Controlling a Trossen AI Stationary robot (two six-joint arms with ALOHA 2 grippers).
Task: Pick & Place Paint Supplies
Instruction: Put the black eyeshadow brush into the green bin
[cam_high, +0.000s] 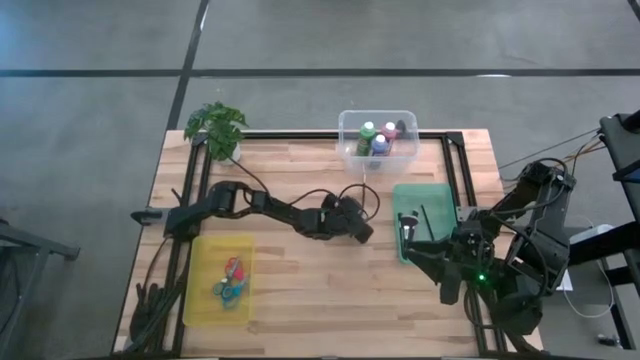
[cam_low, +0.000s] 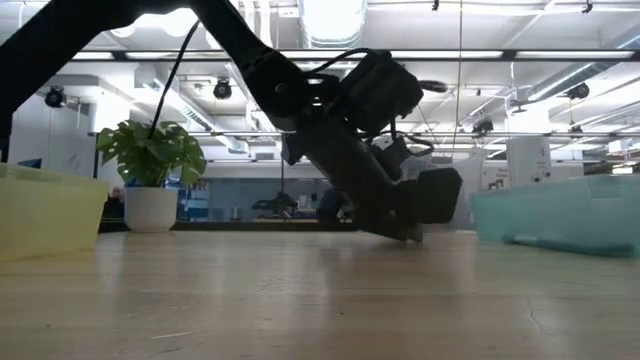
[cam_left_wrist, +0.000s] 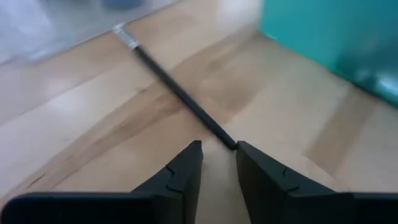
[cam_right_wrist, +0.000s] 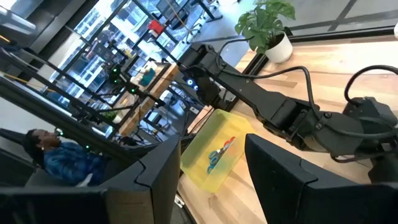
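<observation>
A thin dark-handled brush (cam_left_wrist: 177, 90) lies flat on the wooden table between the clear bin (cam_high: 378, 147) and the teal tray (cam_high: 432, 200). My left gripper (cam_left_wrist: 219, 152) is low over the table's middle, slanting down. Its fingers stand a little apart, and the brush's handle end (cam_left_wrist: 231, 144) lies just ahead of one fingertip. The same left gripper (cam_low: 410, 233) reaches almost to the tabletop in the low view. My right gripper (cam_right_wrist: 211, 168) hangs raised at the table's right side, open and holding nothing. My left gripper has one fingertip (cam_left_wrist: 244, 151) right at the brush's handle end, coming at it slanting down and along the brush. Whether the fingertip touches the brush I cannot tell. The brush lies flat on the table.
The clear bin holds green, pink and blue bottles (cam_high: 380, 140). Two brushes (cam_high: 410, 225) lie in the teal tray. A yellow tray (cam_high: 205, 285) at the near left holds scissors (cam_high: 230, 278). A potted plant (cam_high: 216, 125) stands at the far left corner.
</observation>
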